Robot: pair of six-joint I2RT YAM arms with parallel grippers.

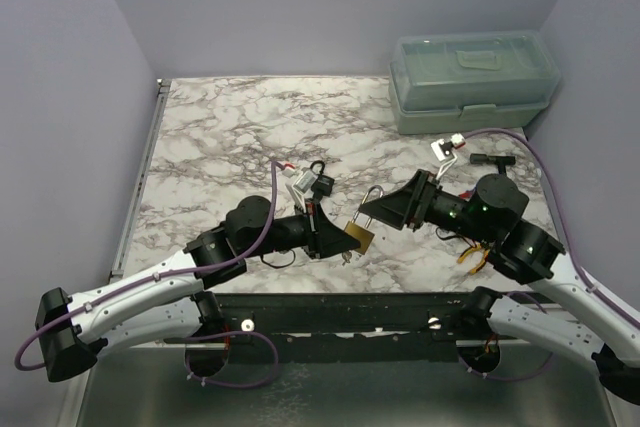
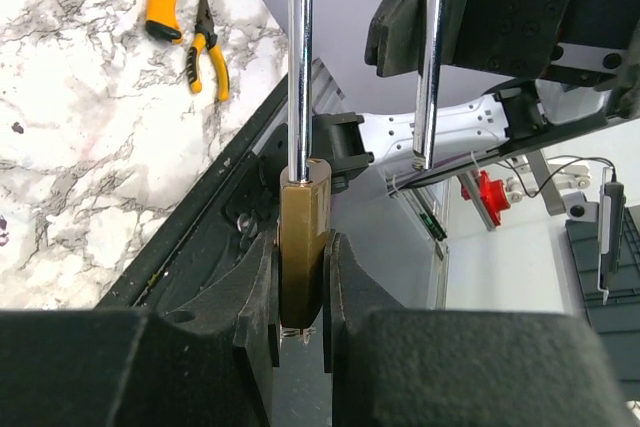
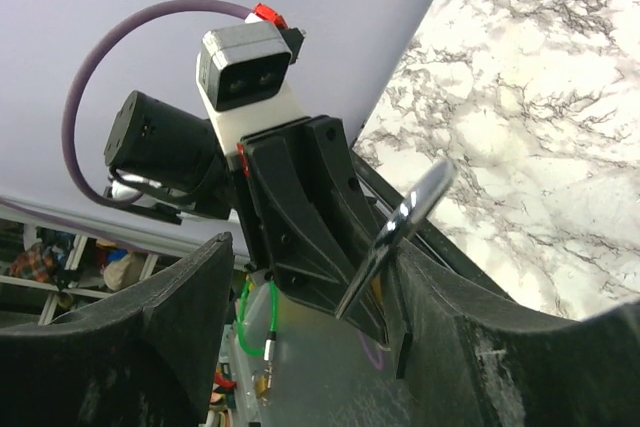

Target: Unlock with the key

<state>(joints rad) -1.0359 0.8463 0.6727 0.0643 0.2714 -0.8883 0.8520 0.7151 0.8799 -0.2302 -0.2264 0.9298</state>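
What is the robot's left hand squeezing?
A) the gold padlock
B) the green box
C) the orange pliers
A: in the left wrist view the left gripper is shut on the gold padlock, one finger pressing each side of its body.

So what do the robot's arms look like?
The left arm and right arm are white near the base with chunky black joints further up. A purple cable runs along each. The left gripper and right gripper are black two-fingered wedges.
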